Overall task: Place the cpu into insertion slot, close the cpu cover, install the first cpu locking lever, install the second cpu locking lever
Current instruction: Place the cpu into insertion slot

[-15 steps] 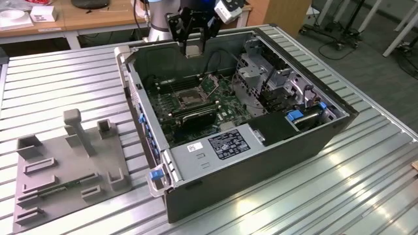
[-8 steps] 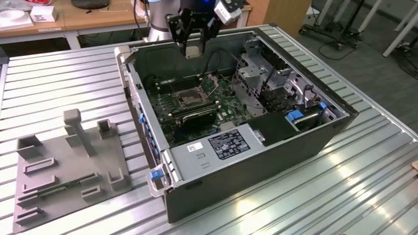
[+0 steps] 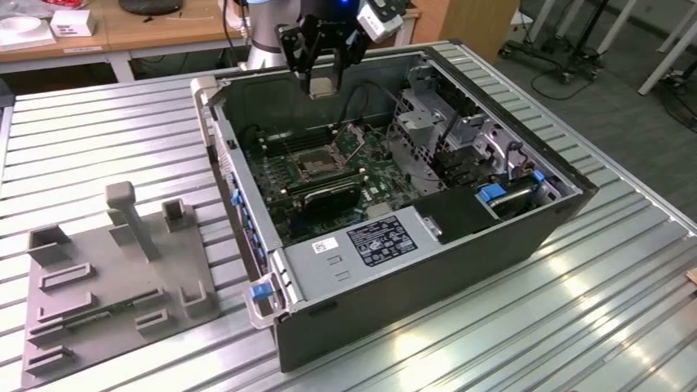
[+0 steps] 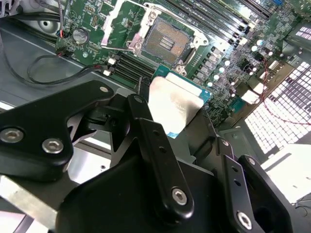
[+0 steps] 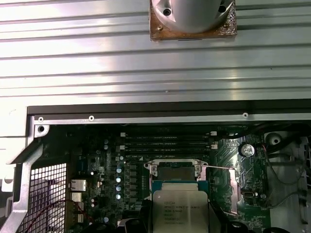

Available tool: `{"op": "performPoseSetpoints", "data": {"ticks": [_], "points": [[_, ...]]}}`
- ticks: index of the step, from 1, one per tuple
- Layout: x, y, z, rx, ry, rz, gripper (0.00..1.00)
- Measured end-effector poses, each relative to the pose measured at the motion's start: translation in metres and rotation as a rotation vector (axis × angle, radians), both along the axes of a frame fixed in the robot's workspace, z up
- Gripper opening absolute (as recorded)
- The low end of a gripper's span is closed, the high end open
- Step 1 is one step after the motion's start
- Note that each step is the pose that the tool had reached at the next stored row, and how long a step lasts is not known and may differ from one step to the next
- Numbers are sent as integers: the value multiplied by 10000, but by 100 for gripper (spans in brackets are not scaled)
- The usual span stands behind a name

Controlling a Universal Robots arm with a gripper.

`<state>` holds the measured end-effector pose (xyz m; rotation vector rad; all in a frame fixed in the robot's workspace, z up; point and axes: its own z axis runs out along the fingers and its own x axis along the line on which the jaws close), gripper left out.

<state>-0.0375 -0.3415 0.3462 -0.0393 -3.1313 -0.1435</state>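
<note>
fingers (image 4: 151, 141) clamped on cpu (image 4: 175, 104), chip held flat; insertion slot (image 4: 164, 43) bare, uncovered, well apart below and slightly ahead of chip; not seated

I can make out no word or number plainly. The cpu (image 5: 180, 211) in my claw (image 3: 325, 82) bears several lines of small dark print on its grey face, too fine for me to read. On the silver inner housing (image 3: 326, 273) of the computer case sit a black label (image 3: 381, 242) with white print and a small white sticker (image 3: 328, 246), both illegible
</note>
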Motion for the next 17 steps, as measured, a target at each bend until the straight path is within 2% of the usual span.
{"op": "performPoseSetpoints", "data": {"ticks": [6,17], "points": [[0,0,-26,1,0,0,54],[0,0,-133,1,0,0,54]]}}
